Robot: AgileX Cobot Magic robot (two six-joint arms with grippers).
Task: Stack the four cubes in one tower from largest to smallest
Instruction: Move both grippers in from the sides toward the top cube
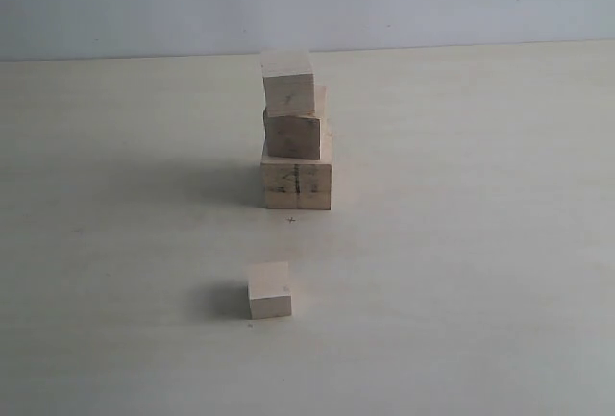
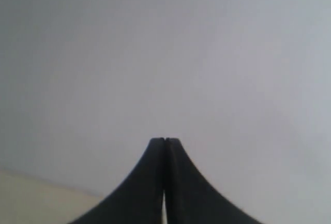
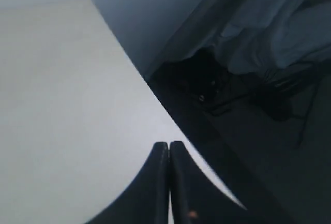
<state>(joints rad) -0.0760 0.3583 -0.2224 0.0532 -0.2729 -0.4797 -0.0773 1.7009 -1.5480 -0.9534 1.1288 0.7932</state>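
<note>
Three of the four cubes are already in one column. The tower (image 1: 294,137) stands toward the far edge of the counter (image 1: 480,243), about midway between its left and right edges. Its base is the largest cube (image 1: 297,182), with a dark line down the face toward the camera. The second cube (image 1: 294,136) sits on it, and the third cube (image 1: 288,83) sits on top. The top two do not look squarely lined up: the third cube seems to sit a little toward the left edge, over the side of the one below, though from this angle I cannot tell by how much.

The smallest cube (image 1: 270,291) lies alone on the counter, well apart from the tower, on the side toward the near edge and slightly to the left of the column. Nothing touches it.

Neither arm shows in the exterior view. The left gripper (image 2: 164,141) has its jaws pressed together with nothing between them, facing a plain wall (image 2: 165,53). The right gripper (image 3: 169,144) is likewise clenched and empty, over a side edge of the counter.

By my reckoning the task is about three quarters done: what is left is to pick up the smallest cube and set it on the third, and the slight offset up top may make that placement touchy
</note>
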